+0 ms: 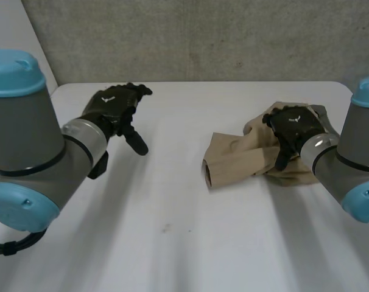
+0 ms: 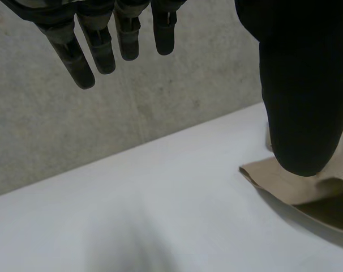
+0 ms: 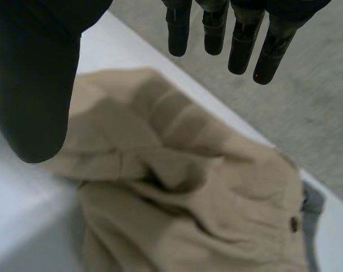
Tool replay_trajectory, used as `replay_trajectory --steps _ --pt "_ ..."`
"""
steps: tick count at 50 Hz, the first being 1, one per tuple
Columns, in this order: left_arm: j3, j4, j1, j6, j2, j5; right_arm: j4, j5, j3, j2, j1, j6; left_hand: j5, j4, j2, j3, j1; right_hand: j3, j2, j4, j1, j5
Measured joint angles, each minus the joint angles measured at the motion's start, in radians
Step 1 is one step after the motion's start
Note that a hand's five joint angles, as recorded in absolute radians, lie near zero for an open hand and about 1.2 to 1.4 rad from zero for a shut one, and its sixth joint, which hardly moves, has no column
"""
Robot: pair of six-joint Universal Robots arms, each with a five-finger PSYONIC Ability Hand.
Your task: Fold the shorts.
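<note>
White table [image 1: 172, 243] is running back to a grey concrete wall [image 1: 203, 36]. Shorts [image 1: 233, 161] are lying bunched near its far right edge. I'm hovering my right hand [image 1: 294, 125] over them, fingers straight, holding nothing. My left hand [image 1: 111, 106] is hanging open too, well apart. I'm worrying a grab catches several layers and drags the heap off that edge.

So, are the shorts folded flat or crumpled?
Crumpled: the beige shorts lie bunched with uneven creases below the open right hand.
</note>
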Motion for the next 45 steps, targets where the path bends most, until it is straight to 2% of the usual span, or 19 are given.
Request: replay_trajectory --steps 4,9,11,13,14,15,17,24,27,31,32,39,40,42,43,44,45 --pt "-0.001 0.000 -0.006 0.000 -0.007 -0.011 -0.003 -0.081 -0.007 0.064 -0.024 0.004 0.000 0.000 0.000 0.000 0.000 0.010 0.011 0.006 0.007 0.006" --pt "-0.003 0.000 -0.003 0.001 -0.001 -0.018 -0.019 -0.122 -0.020 0.121 -0.031 0.010 0.000 0.000 0.000 0.000 0.000 0.149 0.145 0.134 0.120 0.114" --pt "-0.005 0.000 0.000 0.001 0.003 -0.020 -0.042 -0.131 -0.030 0.154 -0.032 0.012 0.000 0.000 0.000 0.000 0.000 0.324 0.316 0.306 0.274 0.278" --pt "-0.005 0.000 0.002 0.001 0.007 -0.021 -0.070 -0.132 -0.038 0.180 -0.032 0.012 0.000 0.000 0.000 0.000 0.000 0.682 0.688 0.663 0.571 0.621" --pt "-0.005 0.000 0.002 0.001 0.007 -0.021 -0.070 -0.132 -0.038 0.180 -0.032 0.012 0.000 0.000 0.000 0.000 0.000 0.682 0.688 0.663 0.571 0.621" --pt "-0.006 0.000 0.003 0.001 0.009 -0.022 -0.095 -0.130 -0.042 0.193 -0.032 0.011 0.000 0.000 0.000 0.000 0.000 0.900 0.913 0.881 0.734 0.844" --pt "-0.006 0.000 0.004 0.001 0.010 -0.022 -0.115 -0.127 -0.045 0.199 -0.031 0.010 0.000 0.000 0.000 0.000 0.000 0.957 0.955 0.938 0.765 0.899" --pt "0.000 0.000 0.009 0.000 0.021 -0.022 -0.145 -0.108 -0.037 0.144 -0.010 0.009 0.000 0.000 0.000 0.000 0.000 0.967 0.957 0.951 0.766 0.905" --pt "0.005 0.001 0.020 0.000 0.041 -0.022 -0.146 -0.101 -0.024 0.077 0.047 0.026 0.000 0.000 0.000 0.000 0.000 0.967 0.957 0.952 0.766 0.915" --pt "0.009 0.002 0.061 0.000 0.086 -0.019 -0.144 -0.084 -0.012 0.009 0.185 0.072 0.000 0.000 0.000 0.000 0.000 0.967 0.957 0.962 0.785 0.919" --pt "0.010 0.002 0.086 -0.001 0.109 -0.018 -0.142 -0.068 -0.008 -0.013 0.257 0.097 0.000 0.000 0.000 0.000 0.000 0.967 0.957 0.962 0.793 0.919" --pt "0.019 0.001 0.171 -0.006 0.172 -0.013 -0.131 0.015 0.002 -0.030 0.491 0.153 0.000 0.000 0.000 0.000 0.000 0.950 0.941 0.944 0.775 0.907" --pt "0.021 0.001 0.182 -0.006 0.178 -0.013 -0.125 0.029 0.001 -0.020 0.524 0.156 0.000 0.000 0.000 0.000 0.000 0.781 0.771 0.771 0.628 0.751" --pt "0.022 0.001 0.187 -0.006 0.181 -0.012 -0.122 0.036 -0.001 -0.014 0.539 0.156 0.000 0.000 0.000 0.000 0.000 0.781 0.771 0.771 0.628 0.751" --pt "0.025 0.000 0.196 -0.006 0.185 -0.012 -0.113 0.052 -0.008 0.003 0.567 0.157 0.000 0.000 0.000 0.000 0.000 0.399 0.388 0.404 0.320 0.392" --pt "0.026 -0.001 0.201 -0.006 0.186 -0.012 -0.103 0.065 -0.018 0.017 0.584 0.156 0.000 0.000 0.000 0.000 0.000 0.197 0.187 0.198 0.155 0.184" --pt "0.027 -0.002 0.203 -0.006 0.187 -0.012 -0.097 0.073 -0.024 0.023 0.591 0.156 0.000 0.000 0.000 0.000 0.000 0.107 0.099 0.101 0.080 0.090"
